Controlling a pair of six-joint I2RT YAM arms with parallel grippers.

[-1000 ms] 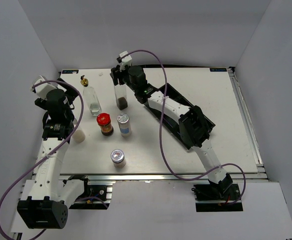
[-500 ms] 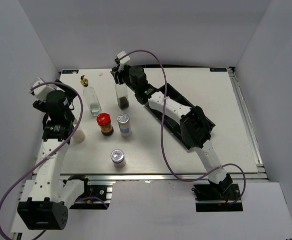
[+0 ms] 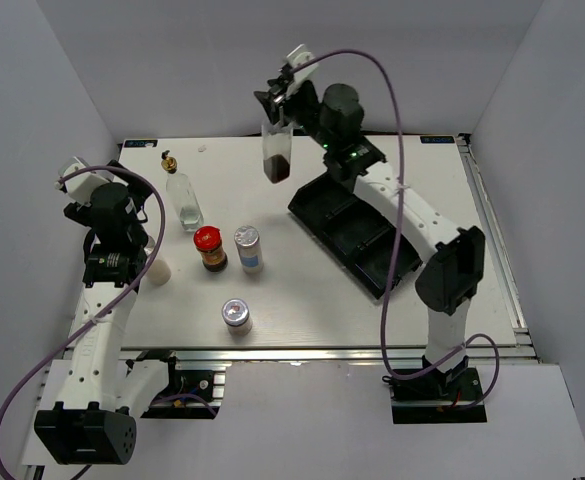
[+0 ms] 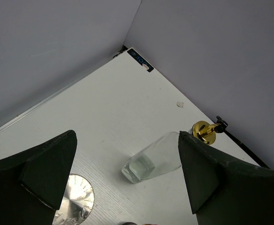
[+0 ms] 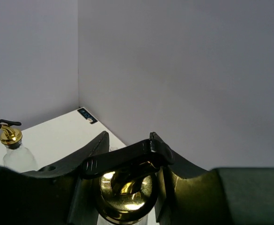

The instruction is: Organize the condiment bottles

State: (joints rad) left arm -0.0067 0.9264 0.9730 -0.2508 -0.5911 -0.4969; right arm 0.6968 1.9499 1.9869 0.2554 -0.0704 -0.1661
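While the right gripper (image 3: 278, 112), clamped near the gold top (image 5: 125, 199) of the dark-bottomed bottle (image 3: 276, 160), holds it aloft just beyond the black tray's (image 3: 339, 213) far-left corner, so high a pinch could let it swing or slip, whereas a second ago it stood on the table (image 3: 302, 300); the left gripper (image 4: 127, 178) gapes wide, empty.

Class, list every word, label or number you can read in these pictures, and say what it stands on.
Nothing can be read.
Dark sticker on the table corner: blue print, too small.
Shaker label: blurred.
Red-lidded jar label: blurred.
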